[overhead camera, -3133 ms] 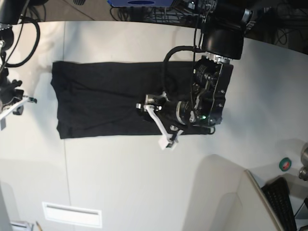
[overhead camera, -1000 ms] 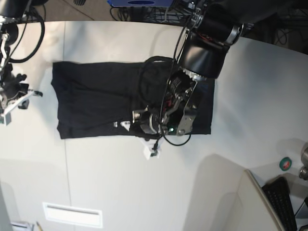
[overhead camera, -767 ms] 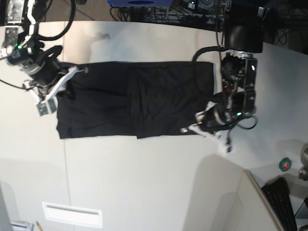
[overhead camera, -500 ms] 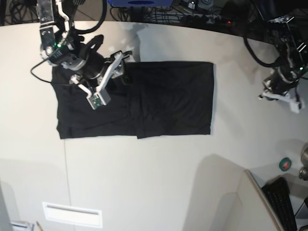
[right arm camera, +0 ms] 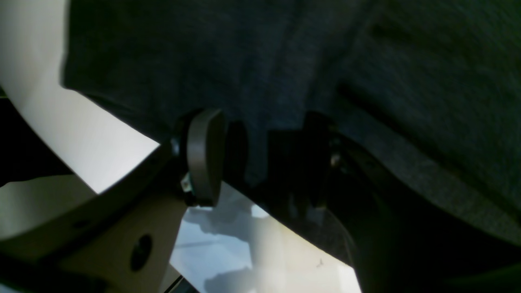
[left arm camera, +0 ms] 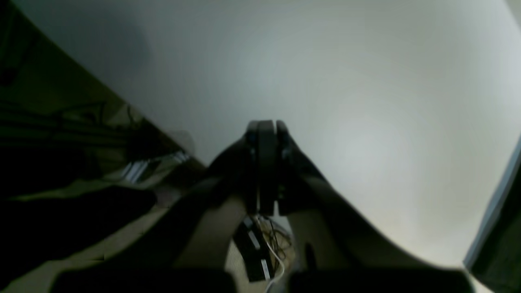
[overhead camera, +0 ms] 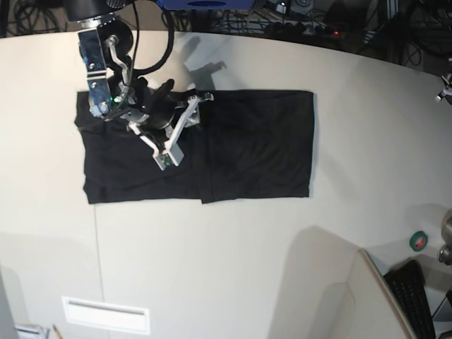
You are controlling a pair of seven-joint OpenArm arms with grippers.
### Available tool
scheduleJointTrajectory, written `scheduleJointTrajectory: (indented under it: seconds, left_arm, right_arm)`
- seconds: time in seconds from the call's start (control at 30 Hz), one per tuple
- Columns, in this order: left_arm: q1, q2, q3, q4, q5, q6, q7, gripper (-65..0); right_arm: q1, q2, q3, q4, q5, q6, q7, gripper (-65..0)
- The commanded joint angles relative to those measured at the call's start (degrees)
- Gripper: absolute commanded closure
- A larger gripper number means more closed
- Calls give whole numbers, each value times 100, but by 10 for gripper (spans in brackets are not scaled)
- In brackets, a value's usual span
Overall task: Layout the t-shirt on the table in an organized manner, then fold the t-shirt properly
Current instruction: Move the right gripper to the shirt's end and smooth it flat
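1. The table (overhead camera: 233, 261) carried the t-shirt (overhead camera: 254, 145), which lay flat as a long black rectangle near the far edge, print hidden.
2. By my judgement the layout and the lengthwise folds were done; a layer already overlapped the middle, and the final crosswise folds remained.
3. The right gripper (overhead camera: 185, 127) hovered over the shirt's left half near its far edge, fingers (right arm camera: 203, 156) spread with dark cloth between them, not yet pinched.
4. The left gripper (left arm camera: 263, 130) was pressed together, empty, above bare table well away from the shirt.
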State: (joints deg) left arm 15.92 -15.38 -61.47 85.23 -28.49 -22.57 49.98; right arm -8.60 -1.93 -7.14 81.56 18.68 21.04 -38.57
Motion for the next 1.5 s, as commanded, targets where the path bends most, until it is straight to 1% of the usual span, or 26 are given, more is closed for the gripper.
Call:
scheduleJointTrajectory:
  seconds: [0.0,0.07,0.13,0.33,0.37,0.4,0.43,0.47,0.53,0.57,0.8,0.9,1.1,1.33,1.37,1.43,1.47]
  left_arm:
    - [-14,-128,-29,97,-65,-25,-132,0]
    - [-14,-120,-11,97,-65,-25,-132,0]
    - [-23,-111,-2,97,-65,-25,-132,0]
    - [-23,-102,7,97,-65,-25,-132,0]
    - [-23,-102,7,97,-65,-25,-132,0]
    - [-23,-102,7,88,-65,-25,-132,0]
    - [-23,-102,7,88,-65,-25,-132,0]
    - [-23,-102,7,88,-65,-25,-132,0]
    - [-23,-102,7,53,-56,-25,-132,0]
    - [-23,-111,7,-9,-56,-25,-132,0]
    - [-23,-137,7,-299,-56,-25,-132,0]
    - [-32,-146,7,-308,-56,-25,-132,0]
    - [-49,-146,7,-299,-56,-25,-132,0]
    - [-49,-146,7,-299,-56,-25,-132,0]
    - [-49,-146,7,-299,-56,-25,-132,0]
    - [-49,-146,7,-299,-56,-25,-132,0]
    - [-58,-146,15,-299,-56,-25,-132,0]
  right_arm:
    - [56,-31,-12,-2,80,37,230,-300]
    - [56,-31,-12,-152,80,37,459,-297]
    - [38,-31,-12,-248,71,37,564,-296]
    - [100,-31,-56,-582,71,37,617,-291]
    - [117,-40,-56,-617,71,37,617,-288]
    - [117,-40,-56,-617,71,37,617,-272]
    - [108,-40,-56,-591,71,55,608,-230]
    - [100,-40,-56,-565,71,72,608,-174]
    - [73,-40,-64,-450,80,81,573,-21]
    - [12,-40,-64,-371,80,81,573,0]
    - [-639,-40,-64,719,88,63,564,0]
    - [-841,-40,-64,983,80,46,564,0]
    - [-665,-31,-20,525,71,37,564,0]
    - [-533,-48,-20,394,71,37,564,0]
    - [-542,-48,-20,420,80,37,564,-78]
    - [-569,-40,-12,446,88,37,564,-267]
    - [-612,-40,-3,508,88,37,573,-333]
